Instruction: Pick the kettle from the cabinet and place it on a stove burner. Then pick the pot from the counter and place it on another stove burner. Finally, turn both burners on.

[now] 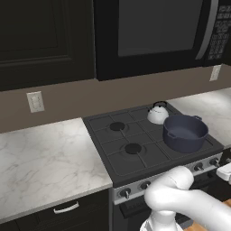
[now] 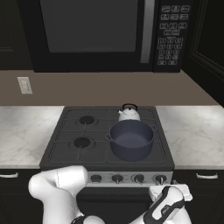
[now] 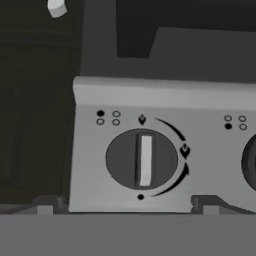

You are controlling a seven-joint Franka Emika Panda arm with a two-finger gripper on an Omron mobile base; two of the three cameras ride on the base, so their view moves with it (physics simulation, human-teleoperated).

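My jaws spread wide and empty before a stove knob (image 3: pixel 143 160), pot (image 2: pixel 130 140) on front right burner, kettle (image 2: pixel 128 113) just behind it, microwave (image 2: pixel 105 35) overhead, marbled surface (image 2: pixel 192 131) either side.

Stove control panel (image 3: pixel 165 115): no words or numerals legible. Signs present: two small flame symbols and a tapering arc around the knob (image 3: pixel 142 160), plus four-dot burner diagrams, one dot filled, at upper left and upper right. Microwave keypad (image 2: pixel 172 37): key markings too small to read.
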